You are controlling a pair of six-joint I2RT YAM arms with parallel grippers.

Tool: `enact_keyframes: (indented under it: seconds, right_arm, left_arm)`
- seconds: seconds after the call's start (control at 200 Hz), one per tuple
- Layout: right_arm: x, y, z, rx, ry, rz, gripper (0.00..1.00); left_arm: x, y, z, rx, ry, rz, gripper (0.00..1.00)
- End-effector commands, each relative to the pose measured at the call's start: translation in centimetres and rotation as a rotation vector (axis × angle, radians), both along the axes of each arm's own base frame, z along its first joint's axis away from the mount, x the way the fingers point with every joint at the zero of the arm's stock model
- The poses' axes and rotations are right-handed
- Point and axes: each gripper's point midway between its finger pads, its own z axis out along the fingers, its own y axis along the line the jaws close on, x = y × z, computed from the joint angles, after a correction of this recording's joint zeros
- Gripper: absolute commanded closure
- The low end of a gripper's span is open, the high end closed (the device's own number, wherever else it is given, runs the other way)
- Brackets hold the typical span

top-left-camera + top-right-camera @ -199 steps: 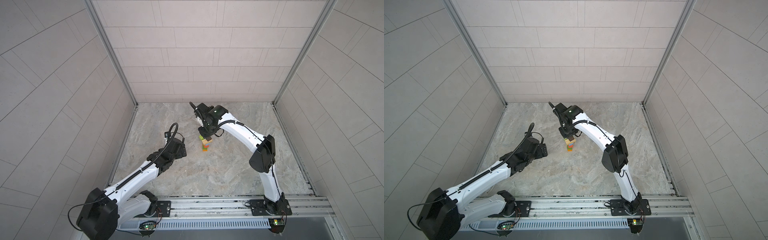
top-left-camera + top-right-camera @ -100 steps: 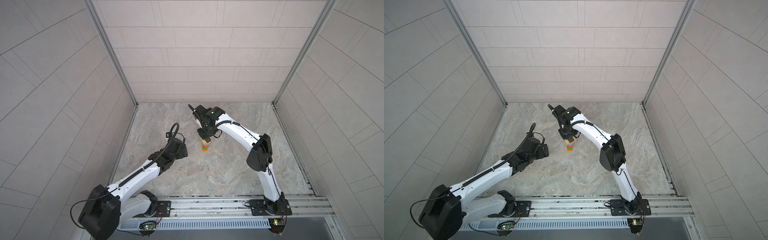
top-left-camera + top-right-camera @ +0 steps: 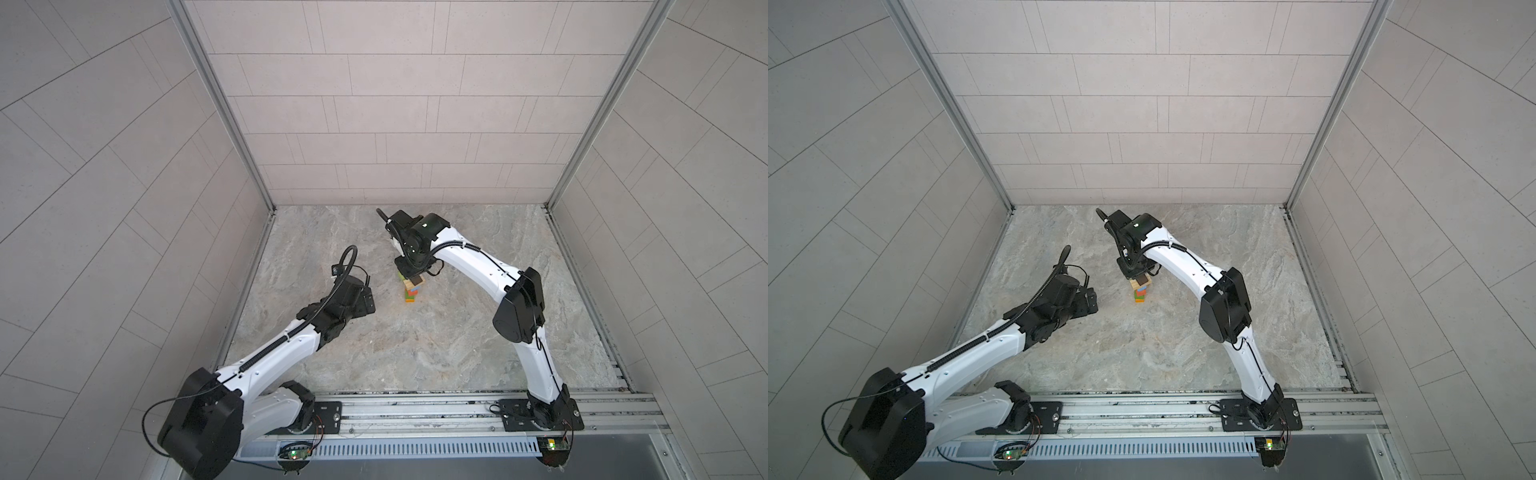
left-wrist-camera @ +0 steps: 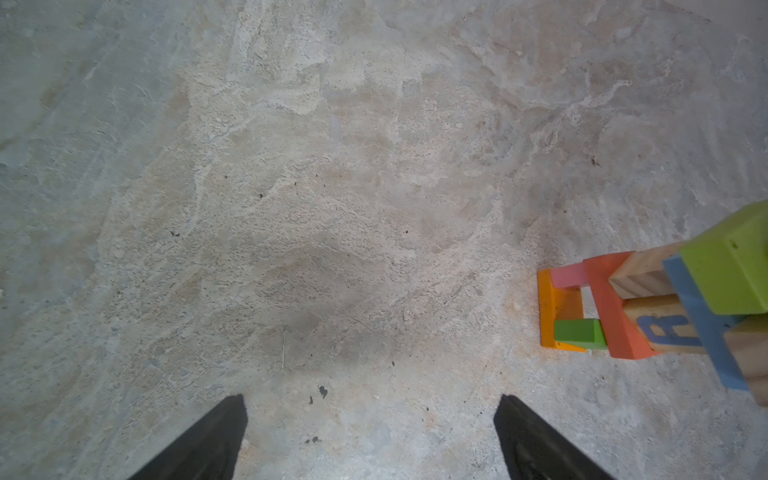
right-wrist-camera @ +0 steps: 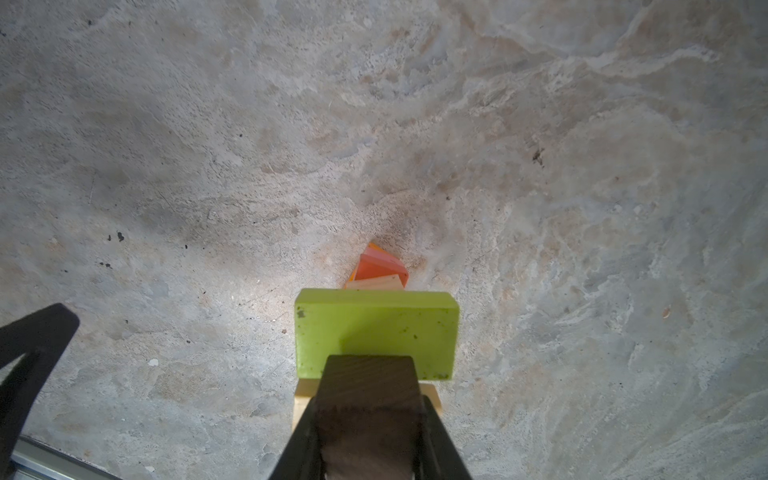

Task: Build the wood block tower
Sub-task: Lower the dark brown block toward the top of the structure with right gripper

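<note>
The right gripper (image 5: 368, 415) pinches a dark brown block (image 5: 368, 382) directly over the lime block (image 5: 376, 328) atop the tower (image 3: 412, 288), which stands near the middle of the stone floor (image 3: 415, 353). Whether the two blocks touch cannot be told. The left gripper (image 4: 370, 401), jaws spread wide, hangs above bare floor beside the tower's orange base (image 4: 552, 307).

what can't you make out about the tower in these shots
- Both top views: the tower is too small to count layers; the right gripper covers its top.
- Right wrist view: the lime block hides most layers below; whether the dark brown block touches it is unclear.
- Left wrist view: the tower's top is cut off by the frame edge.
</note>
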Motion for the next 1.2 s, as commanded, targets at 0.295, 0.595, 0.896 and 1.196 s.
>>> enact_keyframes:
  seconds: [0.295,0.595,0.896,1.196]
  right_arm:
    - [0.23,0.37,-0.18,-0.004,-0.003,-0.018,0.81]
    - [0.41,0.63,-0.10,0.009,-0.011,-0.023,0.78]
    - [0.53,0.69,-0.15,0.015,-0.010,-0.029,0.72]
    - [0.59,0.71,-0.20,0.014,-0.012,-0.031,0.67]
  left_arm:
    - [-0.18,0.46,-0.56,0.010,0.005,0.006,0.00]
    - [-0.21,0.55,-0.55,0.009,0.005,0.008,0.00]
    - [-0.25,0.54,-0.54,0.007,0.005,0.006,0.00]
    - [-0.22,0.52,-0.59,0.005,0.005,0.006,0.00]
